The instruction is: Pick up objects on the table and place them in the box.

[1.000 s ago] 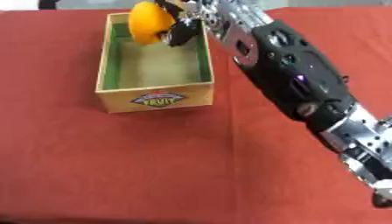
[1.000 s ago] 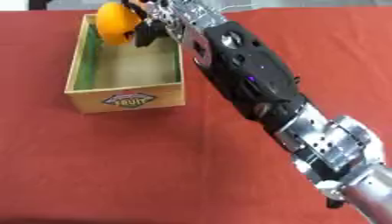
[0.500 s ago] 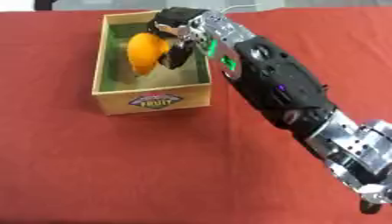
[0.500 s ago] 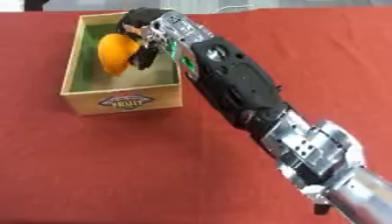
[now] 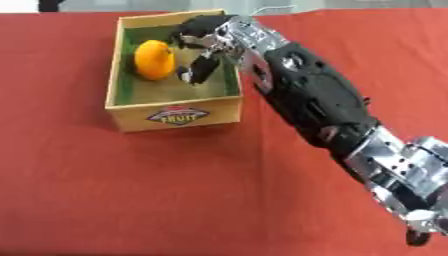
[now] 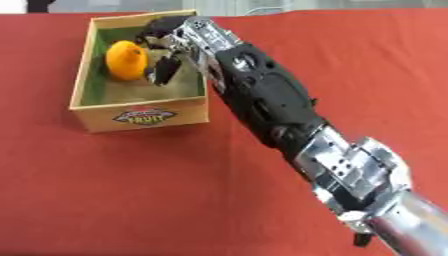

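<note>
Right hand (image 5: 203, 47) reaches over the box (image 5: 175, 116) w/ fingers (image 5: 194, 70) spread apart, holding nothing, just right of the orange (image 5: 154, 59), which lies on the box floor at far left, prob. since it's 1 item already dropped in.

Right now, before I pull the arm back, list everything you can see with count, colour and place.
Box: one, wooden with green inner walls and a fruit label on the front, far left on the table.
Orange fruit: one, orange-yellow, lying in the box by its left wall.
Table: one, red cloth.
Right hand: one, black and silver, over the box beside the fruit, fingers relaxed and holding nothing.
Left hand: not in view.
</note>
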You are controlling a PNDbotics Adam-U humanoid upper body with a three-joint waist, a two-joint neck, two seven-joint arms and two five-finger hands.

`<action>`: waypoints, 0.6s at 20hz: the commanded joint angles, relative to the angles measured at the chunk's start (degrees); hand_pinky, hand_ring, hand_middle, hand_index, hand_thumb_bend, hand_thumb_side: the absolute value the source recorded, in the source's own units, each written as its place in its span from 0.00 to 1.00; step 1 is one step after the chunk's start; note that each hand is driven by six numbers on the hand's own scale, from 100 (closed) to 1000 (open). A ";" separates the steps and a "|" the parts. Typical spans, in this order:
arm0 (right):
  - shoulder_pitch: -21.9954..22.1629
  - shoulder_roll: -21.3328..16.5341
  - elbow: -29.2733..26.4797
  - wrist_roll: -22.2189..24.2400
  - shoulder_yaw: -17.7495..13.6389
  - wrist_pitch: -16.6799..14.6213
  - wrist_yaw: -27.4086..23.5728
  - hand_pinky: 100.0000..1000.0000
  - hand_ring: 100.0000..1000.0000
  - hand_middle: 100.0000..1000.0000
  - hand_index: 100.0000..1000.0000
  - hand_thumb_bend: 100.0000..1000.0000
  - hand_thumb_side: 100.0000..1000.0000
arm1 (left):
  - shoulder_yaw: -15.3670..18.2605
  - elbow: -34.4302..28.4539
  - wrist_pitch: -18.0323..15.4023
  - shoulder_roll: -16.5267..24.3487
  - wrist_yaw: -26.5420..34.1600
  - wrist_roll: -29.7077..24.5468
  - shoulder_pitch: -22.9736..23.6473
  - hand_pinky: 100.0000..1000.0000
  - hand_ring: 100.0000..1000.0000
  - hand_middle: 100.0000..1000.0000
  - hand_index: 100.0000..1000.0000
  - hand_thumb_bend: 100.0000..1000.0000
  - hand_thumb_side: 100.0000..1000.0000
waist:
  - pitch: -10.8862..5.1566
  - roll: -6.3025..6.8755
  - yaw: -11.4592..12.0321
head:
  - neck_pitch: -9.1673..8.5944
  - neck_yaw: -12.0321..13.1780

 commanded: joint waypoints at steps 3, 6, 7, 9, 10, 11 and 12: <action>-2.19 -0.25 -0.39 -1.28 -1.62 1.05 3.23 0.82 0.90 0.82 1.00 0.16 0.50 | 0.04 -1.08 0.10 0.77 0.11 -0.14 -0.58 0.53 0.56 0.60 0.76 0.00 0.85 | -1.42 0.30 0.03 | -0.46 0.07; -2.40 -1.06 -2.15 -1.82 -2.15 1.51 2.65 0.82 0.89 0.81 1.00 0.13 0.48 | 0.06 -1.08 0.12 0.81 0.05 -0.17 -0.54 0.53 0.56 0.60 0.76 0.00 0.85 | -1.53 0.32 -0.06 | -0.43 0.19; -2.53 -1.55 -3.24 -1.94 -2.26 1.72 2.15 0.82 0.89 0.81 1.00 0.10 0.47 | 0.08 -1.08 0.11 0.83 0.01 -0.17 -0.53 0.53 0.56 0.60 0.76 0.00 0.85 | -1.59 0.33 -0.12 | -0.37 0.25; -2.71 -2.80 -6.07 -1.93 -2.33 2.17 0.72 0.82 0.88 0.80 1.00 0.05 0.46 | 0.13 -1.08 0.11 0.88 -0.07 -0.14 -0.49 0.53 0.56 0.60 0.76 0.00 0.85 | -1.68 0.35 -0.26 | -0.30 0.37; -2.73 -3.70 -7.97 -1.88 -2.29 2.43 -0.24 0.82 0.88 0.80 1.00 0.05 0.45 | 0.15 -1.08 0.11 0.91 -0.10 -0.11 -0.47 0.53 0.56 0.60 0.76 0.00 0.85 | -1.72 0.36 -0.33 | -0.26 0.48; -2.70 -4.65 -9.99 -1.83 -2.23 2.76 -1.29 0.82 0.87 0.80 1.00 0.00 0.50 | 0.17 -1.08 0.10 0.94 -0.14 -0.07 -0.44 0.53 0.56 0.60 0.76 0.00 0.85 | -1.78 0.38 -0.42 | -0.16 0.59; -2.55 -5.87 -12.45 -1.77 -2.14 3.09 -2.55 0.82 0.87 0.79 1.00 0.02 0.45 | 0.21 -1.08 0.08 0.98 -0.18 -0.03 -0.40 0.53 0.56 0.60 0.76 0.00 0.85 | -1.85 0.41 -0.54 | -0.05 0.72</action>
